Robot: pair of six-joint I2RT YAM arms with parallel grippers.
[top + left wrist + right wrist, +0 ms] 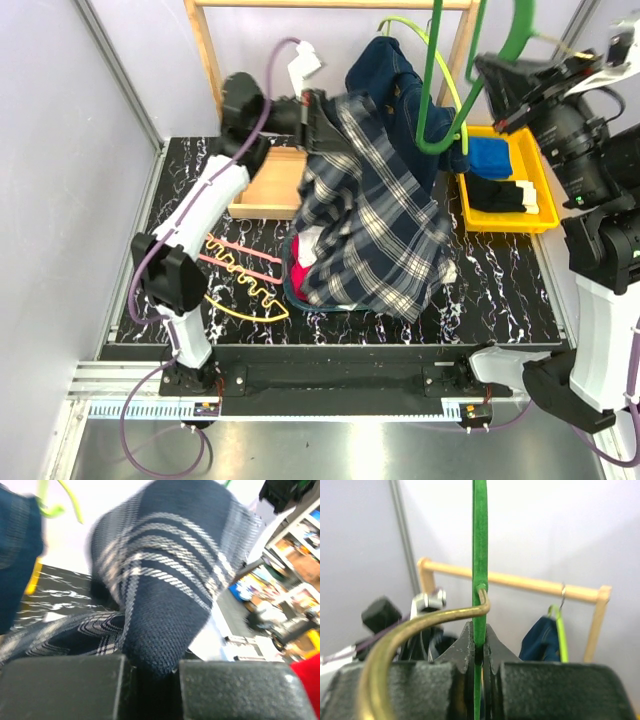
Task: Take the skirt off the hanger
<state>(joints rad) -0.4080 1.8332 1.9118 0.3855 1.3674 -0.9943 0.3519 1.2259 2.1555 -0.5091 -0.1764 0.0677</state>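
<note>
The plaid skirt [375, 215] drapes from a raised corner down over a basket of clothes on the black marbled table [500, 290]. My left gripper [318, 118] is shut on that raised corner, and in the left wrist view a fold of the skirt [165, 595] is pinched where the gripper [155, 680] meets. The dark green hanger [431, 95] hangs upright beside the skirt's upper right edge, and I cannot tell whether the two still touch. My right gripper [498, 78] is shut on the hanger. The right wrist view shows the hanger [480, 550] clamped edge-on in the gripper [480, 650], with its brass hook [415, 625] curving left.
A wooden rack [210, 60] stands at the back with a denim garment [395, 75] on a lime-green hanger [410, 28]. On the table are a yellow bin [545, 195] with folded cloth, a wooden tray [268, 190], a red garment [300, 278] under the skirt, and pink and yellow hangers [240, 275].
</note>
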